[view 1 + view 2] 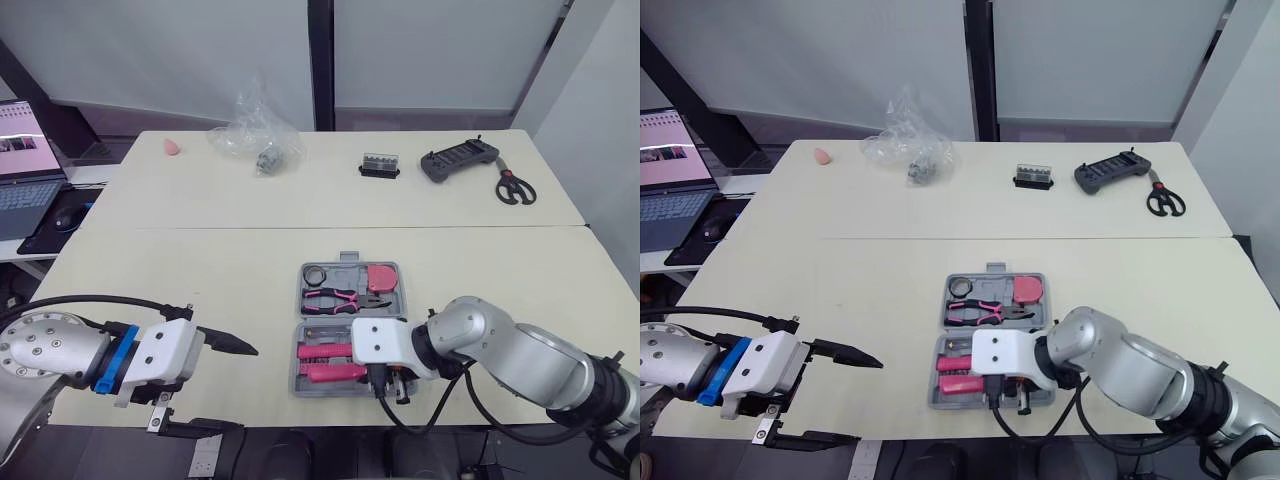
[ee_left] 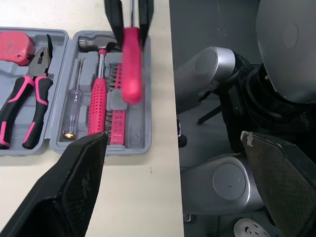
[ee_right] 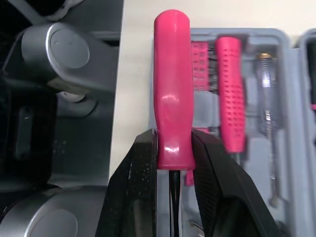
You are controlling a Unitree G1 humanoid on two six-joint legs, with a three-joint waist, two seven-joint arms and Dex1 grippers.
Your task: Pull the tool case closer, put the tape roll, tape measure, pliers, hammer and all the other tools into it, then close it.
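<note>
The grey tool case (image 1: pixel 296 380) lies open at the table's front edge. Its far half holds the tape roll (image 1: pixel 317 274), the pink-handled pliers (image 1: pixel 340 298) and the red tape measure (image 1: pixel 380 277). The hammer (image 2: pixel 97 98) and a thin tester screwdriver (image 2: pixel 72 111) lie in the near half. My right gripper (image 3: pixel 173 148) is shut on a pink-handled screwdriver (image 3: pixel 172 108), held just above the near half's front edge. My left gripper (image 1: pixel 247 388) is open and empty, left of the case at the table's front edge.
On the far table lie scissors (image 1: pixel 514 187), a black handled device (image 1: pixel 458 160), a small bit box (image 1: pixel 380 165), a crumpled plastic bag (image 1: pixel 255 135) and a pink object (image 1: pixel 172 147). A laptop (image 1: pixel 20 165) and mouse (image 1: pixel 68 220) sit on a desk at the left.
</note>
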